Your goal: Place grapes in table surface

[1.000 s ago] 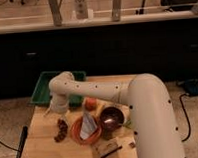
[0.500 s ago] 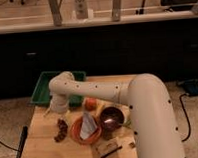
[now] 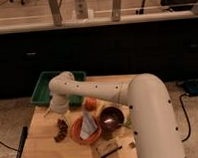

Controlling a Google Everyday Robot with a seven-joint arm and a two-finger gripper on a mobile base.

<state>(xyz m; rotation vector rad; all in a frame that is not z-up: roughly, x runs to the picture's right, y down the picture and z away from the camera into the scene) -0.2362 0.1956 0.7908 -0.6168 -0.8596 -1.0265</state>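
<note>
**A:** Anything changed over the last second?

**B:** Nothing logged. Arm, gripper and bunch sit as they did one second ago and half a second ago. The gripper [image 3: 54,112] hangs at left centre of the frame, just in front of the green tray [image 3: 42,94] and right above the grapes [image 3: 61,130].

**A:** Is it holding them or has it let go?

**B:** It is not holding them. The gripper is open, though whether it touches the bunch does not show.

**A:** Where is the bunch?

**B:** Lower left of the frame. It appears to lie on the table surface [image 3: 38,149], just left of the orange plate [image 3: 75,138] and not on it.

**A:** What does that mean for the task?

**B:** My judgement: with nothing moving and the bunch down on the wood, the placing looks done. What remains is to lift clear without dragging it.

**A:** Materials?

**B:**
- **Grapes:** dark reddish-brown, bumpy, an elongated cluster.
- **Table:** pale tan planks with visible grain.
- **Plate:** round and smooth, with a pale cone-shaped item [image 3: 88,123] on it.
- **Bowl:** a dark glossy bowl [image 3: 111,117] sits right of the plate.
- **Fruit:** a round red-orange fruit [image 3: 90,102] sits behind the plate.
- **Arm:** the arm [image 3: 144,106] is a white, rounded shell.
</note>
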